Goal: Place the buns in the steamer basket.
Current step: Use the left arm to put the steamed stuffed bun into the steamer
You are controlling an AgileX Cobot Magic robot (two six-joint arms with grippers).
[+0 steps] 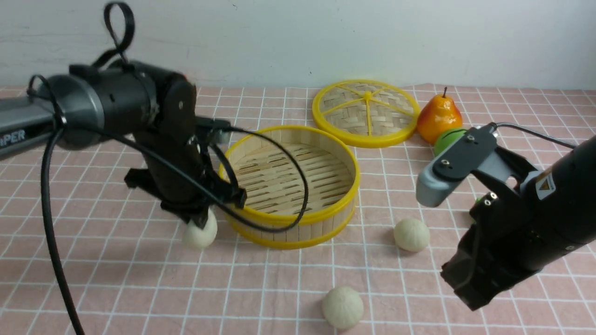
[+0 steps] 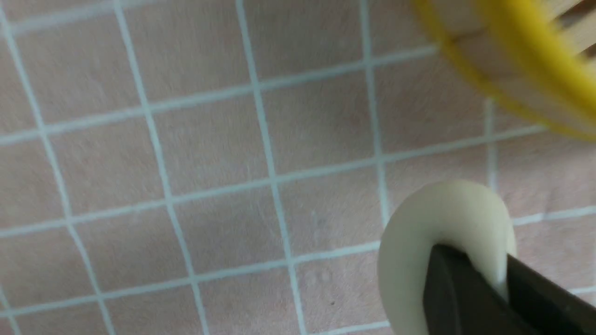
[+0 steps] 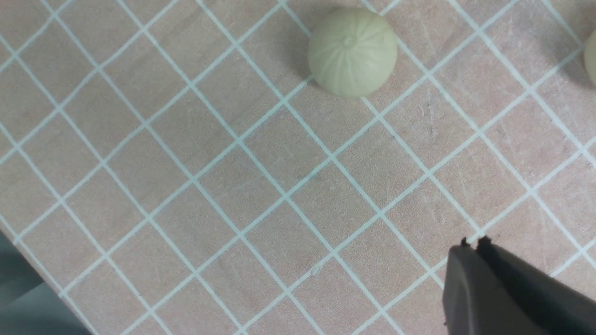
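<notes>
My left gripper [image 1: 200, 218] is shut on a cream-white bun [image 1: 201, 234], which sits low over the checked cloth just outside the left front wall of the steamer basket [image 1: 298, 232]. In the left wrist view the dark fingers [image 2: 447, 288] pinch deep into the bun [image 2: 419, 232], and the basket's yellow rim [image 2: 521, 70] is close by. Two more buns lie on the cloth, one right of the basket [image 1: 411, 235] and one near the front [image 1: 342, 307]. My right gripper [image 1: 468, 293] [image 3: 472, 242] hangs shut and empty, with a pleated bun [image 3: 352, 51] ahead of it. The basket holds nothing.
The flat woven lid [image 1: 367, 111] lies behind the basket. An orange pear [image 1: 438, 118] and a green ball [image 1: 447, 139] sit at the back right. The left arm's black cable [image 1: 300, 186] loops over the basket. The cloth's edge [image 3: 14, 288] shows in the right wrist view.
</notes>
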